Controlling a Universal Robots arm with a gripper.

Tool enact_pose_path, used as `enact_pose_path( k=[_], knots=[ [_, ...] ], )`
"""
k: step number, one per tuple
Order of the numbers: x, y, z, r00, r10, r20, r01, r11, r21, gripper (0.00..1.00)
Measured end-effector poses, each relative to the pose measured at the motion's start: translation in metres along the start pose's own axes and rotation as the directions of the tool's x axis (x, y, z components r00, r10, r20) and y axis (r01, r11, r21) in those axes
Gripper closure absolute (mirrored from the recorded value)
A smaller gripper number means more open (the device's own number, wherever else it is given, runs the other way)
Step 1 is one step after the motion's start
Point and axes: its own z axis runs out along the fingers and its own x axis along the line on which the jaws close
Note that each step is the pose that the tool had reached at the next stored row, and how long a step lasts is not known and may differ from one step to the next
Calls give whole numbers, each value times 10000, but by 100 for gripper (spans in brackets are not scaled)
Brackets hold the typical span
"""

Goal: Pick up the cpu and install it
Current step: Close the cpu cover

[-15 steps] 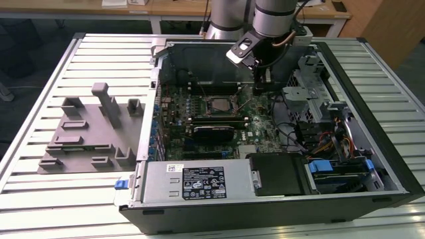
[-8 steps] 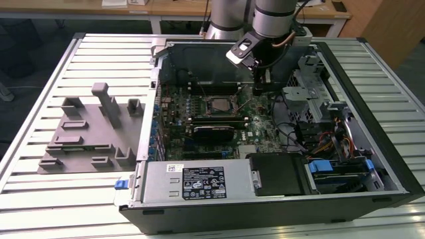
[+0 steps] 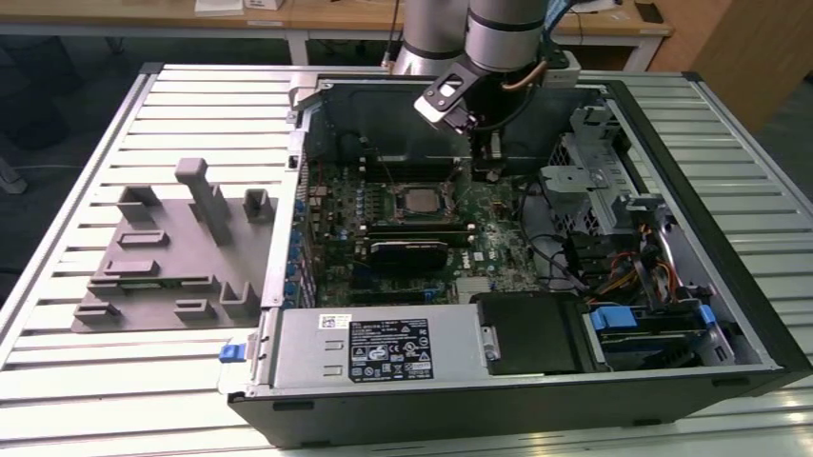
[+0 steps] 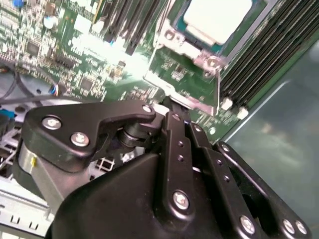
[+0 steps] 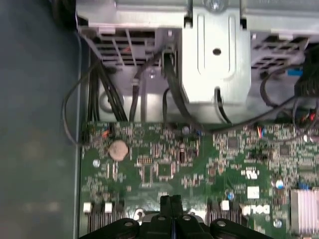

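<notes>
Already the cpu [image 3: 417,198] lies flat in its socket near the middle of the green motherboard [image 3: 502,238], its pale silver top facing up. In the second wrist view the cpu [image 4: 217,17] sits inside a bright metal socket frame [image 4: 199,57], with rows of dark memory slots [image 4: 269,55] just beside that frame.

The gripper [image 3: 489,169] hangs inside the open computer case [image 3: 508,400]. In the exterior view the cpu is at about 8 o'clock from its tip, near but apart from it. The jaws are together and carry nothing. In the first wrist view the gripper [image 5: 171,200] shows two black fingers [image 5: 166,201] pressed side by side with only a thin seam between them, above the motherboard [image 5: 164,164]. In the second wrist view the gripper [image 4: 172,117] narrows to the same closed tip just short of the socket frame's edge. Whether the tip touches the board I cannot tell.

A round coin battery [image 5: 118,149] sits on the board in the first wrist view, and past the board's edge black cables run beneath a grey metal drive cage [image 5: 217,55].

In the exterior view the arm [image 3: 502,33] enters from 12 o'clock. The power supply [image 3: 368,347] lies at 6 o'clock from the cpu, along the case's near wall. Outside the case, at its 9 o'clock, a grey fixture plate [image 3: 166,257] with upright blocks rests on the slatted metal table [image 3: 76,400].
</notes>
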Motion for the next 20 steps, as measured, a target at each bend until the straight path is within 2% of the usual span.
enact_pose_path(
  k=[7, 10, 18, 19, 20],
  knots=[
    [-3, -204, -10, 10000, 6, -21, -6, 10000, -13, 89],
    [-4, -267, -12, 10000, 8, -29, -8, 10000, -14, 89],
    [-4, -287, -13, 10000, 8, -32, -8, 10000, -12, 89],
    [-5, -288, -11, 10000, 7, -33, -7, 10000, 43, 89],
    [-5, -287, -7, 10000, 4, -29, -4, 9998, 200, 89]
  ],
)
